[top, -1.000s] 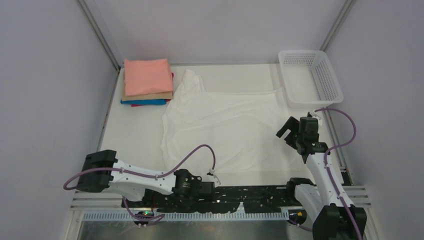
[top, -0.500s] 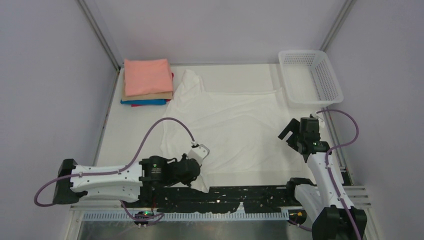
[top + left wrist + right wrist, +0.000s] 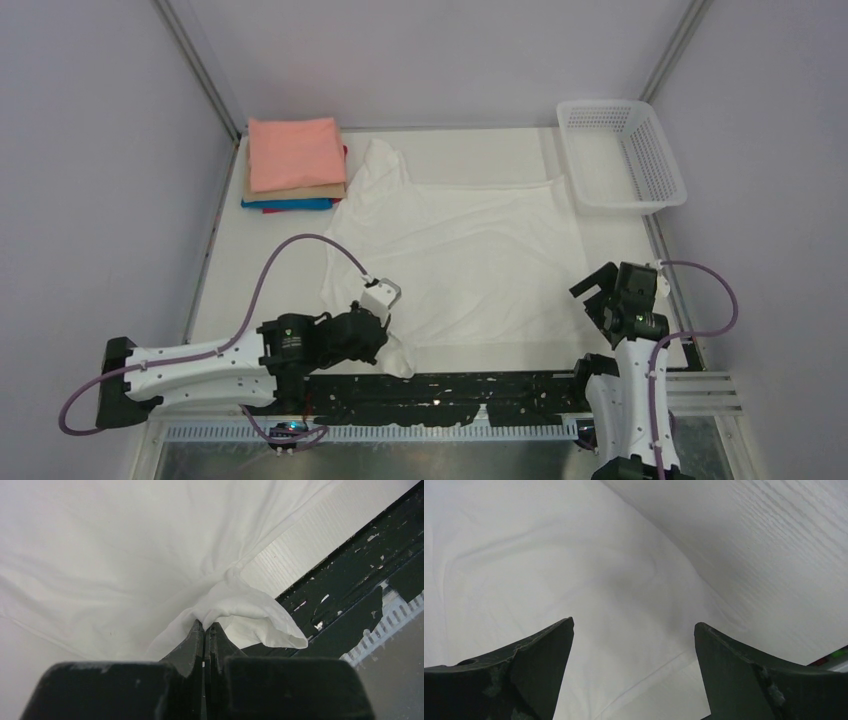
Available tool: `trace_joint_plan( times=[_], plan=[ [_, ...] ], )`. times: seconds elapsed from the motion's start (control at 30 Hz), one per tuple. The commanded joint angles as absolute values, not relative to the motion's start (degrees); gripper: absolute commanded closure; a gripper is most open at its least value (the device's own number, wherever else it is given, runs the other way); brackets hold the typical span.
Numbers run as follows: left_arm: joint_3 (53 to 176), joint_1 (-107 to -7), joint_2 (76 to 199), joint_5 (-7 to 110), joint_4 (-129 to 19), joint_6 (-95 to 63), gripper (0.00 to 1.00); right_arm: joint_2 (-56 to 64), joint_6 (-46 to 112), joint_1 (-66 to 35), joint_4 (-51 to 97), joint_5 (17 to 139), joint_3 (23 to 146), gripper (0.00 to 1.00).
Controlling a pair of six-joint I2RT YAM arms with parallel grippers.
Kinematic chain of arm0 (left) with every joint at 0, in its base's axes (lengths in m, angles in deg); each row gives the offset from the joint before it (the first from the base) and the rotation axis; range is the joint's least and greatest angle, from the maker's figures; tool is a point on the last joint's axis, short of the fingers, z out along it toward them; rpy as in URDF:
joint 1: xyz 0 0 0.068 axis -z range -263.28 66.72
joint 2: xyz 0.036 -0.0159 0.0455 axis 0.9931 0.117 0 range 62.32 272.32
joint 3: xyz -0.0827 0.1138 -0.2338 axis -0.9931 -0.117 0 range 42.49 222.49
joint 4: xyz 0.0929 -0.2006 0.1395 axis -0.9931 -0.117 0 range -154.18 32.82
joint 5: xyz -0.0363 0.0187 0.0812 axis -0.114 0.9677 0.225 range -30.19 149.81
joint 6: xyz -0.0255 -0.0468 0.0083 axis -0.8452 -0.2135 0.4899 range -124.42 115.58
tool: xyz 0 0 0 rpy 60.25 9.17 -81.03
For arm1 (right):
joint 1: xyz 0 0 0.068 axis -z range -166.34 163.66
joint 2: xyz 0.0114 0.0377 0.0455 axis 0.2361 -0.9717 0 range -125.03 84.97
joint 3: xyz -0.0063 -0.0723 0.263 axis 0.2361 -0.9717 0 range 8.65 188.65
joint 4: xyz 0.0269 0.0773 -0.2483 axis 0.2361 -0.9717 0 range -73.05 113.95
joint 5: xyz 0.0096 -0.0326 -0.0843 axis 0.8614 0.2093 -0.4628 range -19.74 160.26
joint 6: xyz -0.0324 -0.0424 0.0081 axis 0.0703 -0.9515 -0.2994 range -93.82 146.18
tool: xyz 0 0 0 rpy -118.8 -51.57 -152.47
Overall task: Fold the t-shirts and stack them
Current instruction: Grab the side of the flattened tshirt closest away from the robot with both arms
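Top view: white t-shirt (image 3: pixel 470 240) spread flat on table (image 3: pixel 260 270); folded stack (image 3: pixel 295 165) kept at far-left corner, basket (image 3: pixel 620 155) far right. At shirt's near-left corner, left gripper (image 3: pixel 388 338) set low; right gripper (image 3: pixel 598 296) held over near-right edge.
Left wrist: fingers (image 3: pixel 192 640) pressed together, cloth fold pinched.
Right wrist: fingers (image 3: pixel 544 645) spread wide above shirt.

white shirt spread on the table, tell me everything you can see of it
The white shirt is thin, soft, wrinkled cloth, no print showing, spread flat on the table, a sleeve pointing far-left. The left gripper is shut on its near-left corner, bunching it. The open right gripper hangs over its near-right edge.
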State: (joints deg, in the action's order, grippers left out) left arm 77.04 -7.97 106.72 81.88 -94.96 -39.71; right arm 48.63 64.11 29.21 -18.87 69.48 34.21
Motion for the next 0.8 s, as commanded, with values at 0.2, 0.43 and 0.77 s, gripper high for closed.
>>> trace_joint_plan(
  times=[0.2, 0.43, 0.77],
  plan=[
    [75.91, -11.41, 106.60, 81.11, -90.18, -39.97, 1.00, 51.96, 73.84, 29.48, -25.79, 67.67, 30.71, 0.00],
    [75.62, -14.19, 107.13, 78.25, -90.18, -39.73, 1.00, 47.57, 73.24, 29.20, -26.56, 66.58, 32.36, 0.00],
    [74.43, -16.75, 107.84, 75.53, -88.73, -40.56, 1.00, 51.95, 76.37, 29.13, -21.15, 63.48, 28.10, 0.12]
  ],
)
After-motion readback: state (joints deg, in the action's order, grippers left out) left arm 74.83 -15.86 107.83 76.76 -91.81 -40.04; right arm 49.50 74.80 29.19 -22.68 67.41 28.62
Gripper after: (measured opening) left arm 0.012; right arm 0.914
